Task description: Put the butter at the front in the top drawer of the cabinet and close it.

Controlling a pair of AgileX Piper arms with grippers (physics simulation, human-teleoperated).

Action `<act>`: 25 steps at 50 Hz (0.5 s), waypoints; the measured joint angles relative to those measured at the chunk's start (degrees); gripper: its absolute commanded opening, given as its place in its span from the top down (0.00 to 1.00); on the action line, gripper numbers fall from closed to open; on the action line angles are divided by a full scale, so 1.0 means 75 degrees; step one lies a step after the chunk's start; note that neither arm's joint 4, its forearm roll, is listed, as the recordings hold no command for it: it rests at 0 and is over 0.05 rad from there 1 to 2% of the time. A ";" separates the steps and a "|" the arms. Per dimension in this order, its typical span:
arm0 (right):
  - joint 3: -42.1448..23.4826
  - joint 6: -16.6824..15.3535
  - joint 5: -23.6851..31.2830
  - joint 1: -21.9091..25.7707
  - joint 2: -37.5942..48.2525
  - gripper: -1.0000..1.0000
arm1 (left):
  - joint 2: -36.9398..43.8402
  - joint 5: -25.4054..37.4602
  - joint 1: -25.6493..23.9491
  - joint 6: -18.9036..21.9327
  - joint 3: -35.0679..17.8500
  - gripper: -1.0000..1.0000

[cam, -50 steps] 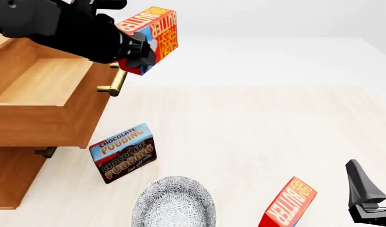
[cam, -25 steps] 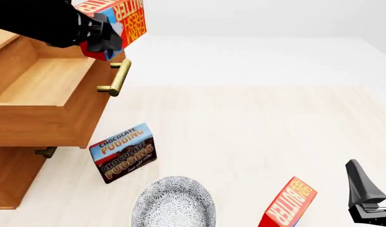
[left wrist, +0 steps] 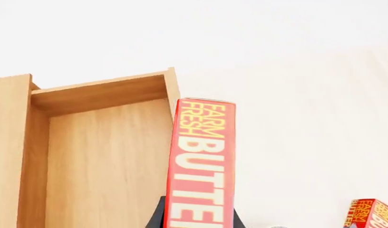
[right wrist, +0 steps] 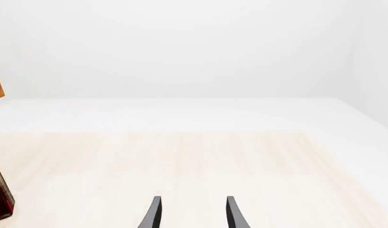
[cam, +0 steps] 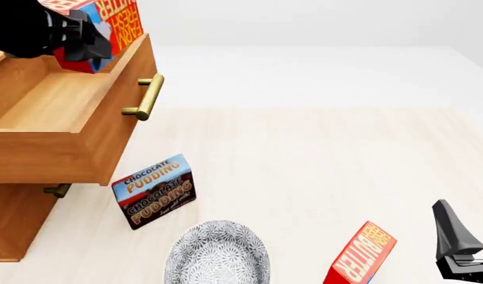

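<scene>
1. You have the butter (cam: 107,21) lifted off the table and carried to the upper left of the front view, where it sits above the front edge of the open top drawer (cam: 60,103). In the left wrist view the box lines up along the drawer's front wall, mostly on its outer side.
2. What is left, as far as you can judge: lower or drop the box inside, let go, then push the top drawer into the cabinet (cam: 16,222) by its brass handle (cam: 147,96).
3. Your left gripper (cam: 82,36) is clamped on the butter's lower end; its black fingers flank the box, which stands tilted.
4. Your right gripper (right wrist: 192,213) is idle at the lower right of the front view, fingers parted and holding nothing.
5. The second butter box (cam: 360,254) stands near the lower edge, beside your right gripper but apart from it. The chocolate pudding box (cam: 154,190) and the patterned bowl (cam: 216,254) sit untouched, lower centre-left.
</scene>
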 measured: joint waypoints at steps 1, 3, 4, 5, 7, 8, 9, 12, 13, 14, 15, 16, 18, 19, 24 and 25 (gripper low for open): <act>0.0000 0.0000 0.0000 0.0000 0.0000 0.00 | -0.0028 0.0003 0.0040 -0.0009 0.0024 1.00; 0.0000 0.0000 0.0000 0.0000 0.0000 0.00 | -0.0086 0.0005 0.0121 -0.0031 0.0074 1.00; 0.0000 0.0000 -0.0001 0.0000 0.0001 0.00 | -0.0116 0.0005 0.0161 -0.0043 0.0102 1.00; 0.0001 0.0000 -0.0002 0.0000 0.0001 0.00 | -0.0145 0.0004 0.0201 -0.0056 0.0130 1.00; 0.0001 0.0000 -0.0004 0.0000 0.0003 0.00 | -0.0201 0.0003 0.0282 -0.0077 0.0185 1.00; 0.0001 0.0000 -0.0005 0.0000 0.0003 0.00 | -0.0229 0.0002 0.0321 -0.0088 0.0215 1.00; 0.0002 0.0000 -0.0006 0.0000 0.0004 0.00 | -0.0258 0.0000 0.0362 -0.0098 0.0246 1.00; 0.0003 0.0000 -0.0007 0.0000 0.0005 0.00 | -0.0345 -0.0008 0.0494 -0.0128 0.0341 1.00; 0.0003 0.0000 -0.0008 0.0000 0.0005 0.00 | -0.0374 -0.0014 0.0548 -0.0134 0.0379 1.00; 0.0004 0.0000 -0.0007 0.0000 0.0004 0.00 | -0.0402 -0.0021 0.0601 -0.0140 0.0420 1.00; 0.0004 0.0000 -0.0007 0.0000 0.0003 0.00 | -0.0430 -0.0030 0.0648 -0.0152 0.0462 1.00; 0.0005 0.0000 -0.0007 0.0000 0.0003 0.00 | -0.0459 -0.0040 0.0695 -0.0163 0.0507 1.00; 0.0006 0.0000 -0.0007 0.0000 0.0001 0.00 | -0.0513 -0.0063 0.0786 -0.0192 0.0594 1.00; 0.0007 0.0000 -0.0006 -0.0001 0.0000 0.00 | -0.0539 -0.0073 0.0832 -0.0207 0.0636 1.00; 0.0009 0.0000 -0.0004 -0.0001 -0.0005 0.00 | -0.0655 -0.0123 0.1027 -0.0275 0.0825 1.00; 0.0010 0.0000 -0.0003 -0.0001 -0.0006 0.00 | -0.0673 -0.0133 0.1059 -0.0290 0.0857 1.00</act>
